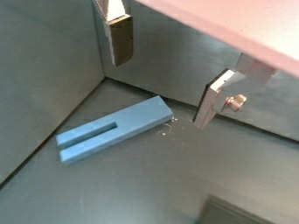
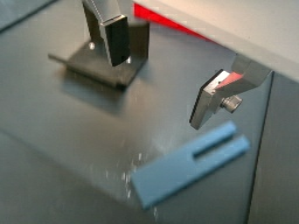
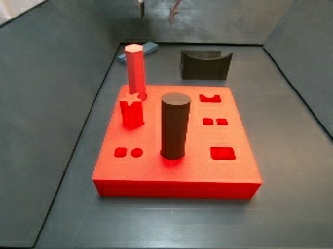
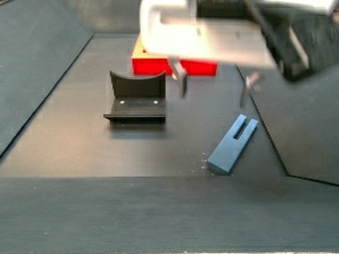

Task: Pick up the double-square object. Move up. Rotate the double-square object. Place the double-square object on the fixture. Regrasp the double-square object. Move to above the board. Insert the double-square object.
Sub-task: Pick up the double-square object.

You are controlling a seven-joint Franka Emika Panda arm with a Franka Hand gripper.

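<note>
The double-square object (image 1: 111,131) is a slim blue-grey bar with a slot. It lies flat on the dark floor and shows in both wrist views (image 2: 193,162) and in a side view (image 4: 232,144). My gripper (image 1: 167,74) hangs above the bar's end, open and empty, with its fingers (image 1: 121,39) wide apart and off the bar. It shows the same way in a side view (image 4: 215,82). The fixture (image 4: 137,97) is a dark notched block beside the bar, also seen in a wrist view (image 2: 105,57). The red board (image 3: 176,185) lies beyond the fixture.
On the board stand a tall red hexagonal peg (image 3: 135,73) and a thick dark cylinder (image 3: 174,124). Grey walls enclose the floor on all sides (image 1: 47,70). The bar lies close to one side wall (image 4: 298,129).
</note>
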